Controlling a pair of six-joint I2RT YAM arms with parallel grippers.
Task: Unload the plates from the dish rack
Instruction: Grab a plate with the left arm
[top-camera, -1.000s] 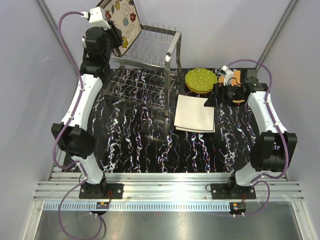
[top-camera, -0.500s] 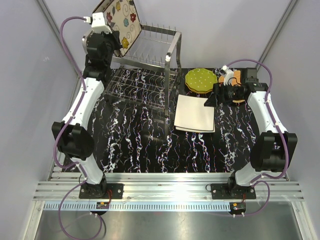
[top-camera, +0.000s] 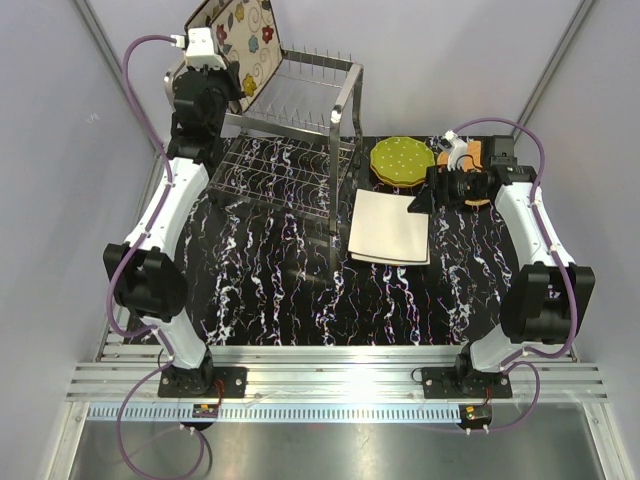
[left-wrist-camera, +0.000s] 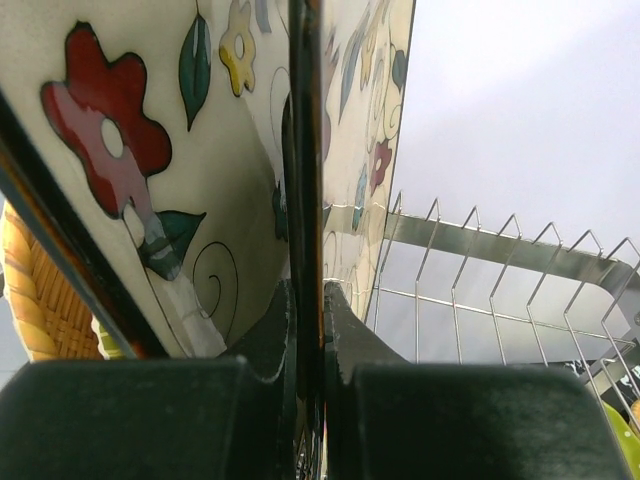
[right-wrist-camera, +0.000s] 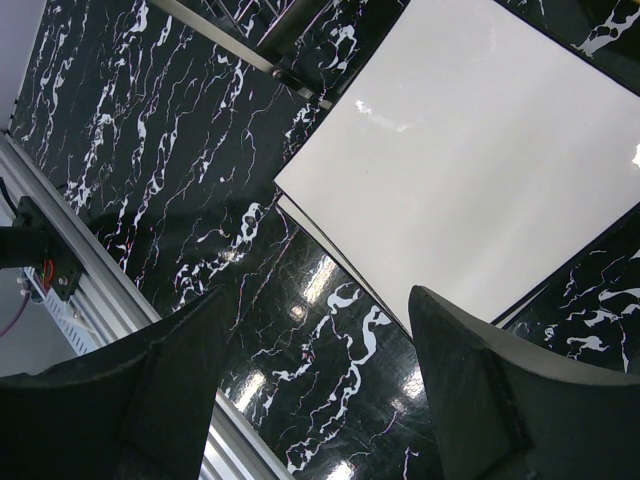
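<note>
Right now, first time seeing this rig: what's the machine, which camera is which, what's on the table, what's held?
Two robot arms are bolted at the near edge of a black marbled table. The wide picture looks down from above and behind them. The other two pictures come from a camera on each wrist.

The left arm reaches to the far left corner of the steel dish rack. Its jaws are shut on the edge of a square flowered plate, which the left wrist view shows up close.

The right arm has its jaws open and empty above a white square plate lying on the table. Near that plate lie a green dotted plate and an orange woven plate, which is partly hidden by the right wrist.
</note>
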